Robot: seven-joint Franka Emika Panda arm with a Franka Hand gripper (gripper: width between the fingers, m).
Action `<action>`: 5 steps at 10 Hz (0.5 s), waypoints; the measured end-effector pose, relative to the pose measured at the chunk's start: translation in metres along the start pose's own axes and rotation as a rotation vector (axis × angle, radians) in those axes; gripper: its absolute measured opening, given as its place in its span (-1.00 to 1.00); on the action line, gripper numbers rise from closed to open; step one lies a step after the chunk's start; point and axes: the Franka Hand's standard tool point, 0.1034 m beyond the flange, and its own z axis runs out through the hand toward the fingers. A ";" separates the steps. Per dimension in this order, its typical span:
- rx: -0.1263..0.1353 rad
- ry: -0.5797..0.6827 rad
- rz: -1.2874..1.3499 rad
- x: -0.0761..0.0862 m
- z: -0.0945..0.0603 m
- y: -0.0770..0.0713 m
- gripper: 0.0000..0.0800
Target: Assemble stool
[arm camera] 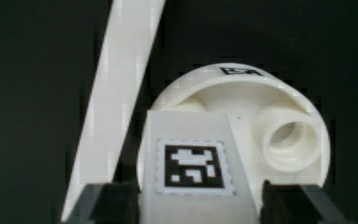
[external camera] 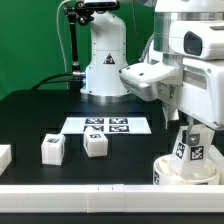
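Observation:
The round white seat disc [external camera: 180, 172] lies at the front on the exterior view's right. My gripper [external camera: 190, 138] is above it, closing on a white leg block [external camera: 190, 150] that stands upright with its lower end at the disc. In the wrist view the tagged leg block [arm camera: 194, 160] sits between my dark fingers [arm camera: 108, 202], with my gripper [arm camera: 197, 205] around it. The seat disc [arm camera: 247, 100] and one of its round sockets [arm camera: 300, 135] show beyond it. Two more leg blocks [external camera: 53, 148] [external camera: 96, 144] lie loose on the black table.
The marker board [external camera: 108, 125] lies flat mid-table behind the loose blocks. A white bar [external camera: 70, 190] runs along the front edge and also shows in the wrist view [arm camera: 123, 80]. Another white piece [external camera: 4, 157] sits at the exterior view's far left. The robot base [external camera: 105, 60] stands behind.

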 end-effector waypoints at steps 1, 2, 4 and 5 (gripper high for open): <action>0.000 0.000 0.013 0.000 0.000 0.000 -0.17; 0.000 0.000 0.035 -0.001 0.000 0.000 -0.17; 0.000 0.001 0.133 -0.001 0.000 0.000 -0.17; 0.000 0.001 0.204 -0.001 0.000 0.000 -0.17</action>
